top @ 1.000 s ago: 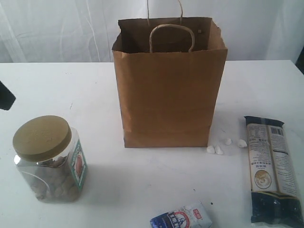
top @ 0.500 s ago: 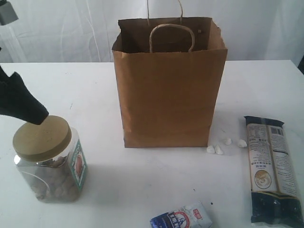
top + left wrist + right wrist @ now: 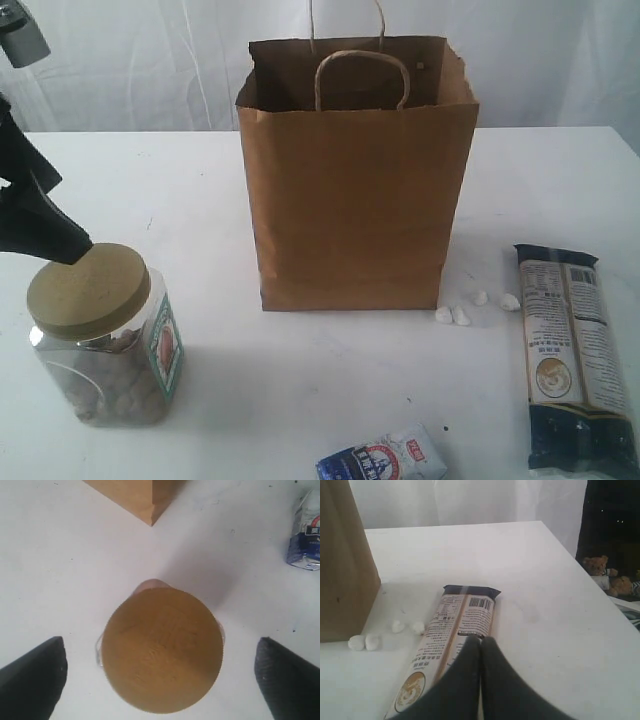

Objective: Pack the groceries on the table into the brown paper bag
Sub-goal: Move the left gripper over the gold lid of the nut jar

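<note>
Where the left gripper (image 3: pixel 160 644) hung: over the clear jar (image 3: pixel 105 345), jaws spread wide to either side of its tan lid (image 3: pixel 162 650).
Clear jar: stood upright on the table (image 3: pixel 300 380), left of the brown paper bag (image 3: pixel 355 200), apart from it.
Right gripper (image 3: pixel 481 645): fingers pressed together, empty, above the long dark packet (image 3: pixel 450 630).
Long dark packet: lay flat, right of the bag.
Small blue-white packet (image 3: pixel 385 460): lay at the table's front edge.

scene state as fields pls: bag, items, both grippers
target: brown paper bag, upright, top open, contents hidden
item 1: clear jar with tan lid, upright, left of bag
item 2: long dark packet, flat, right of bag
item 3: small blue-white packet, front edge
loose: white bits beside bag base
left gripper: open, straddling jar lid
right gripper: shut, aimed at long dark packet
</note>
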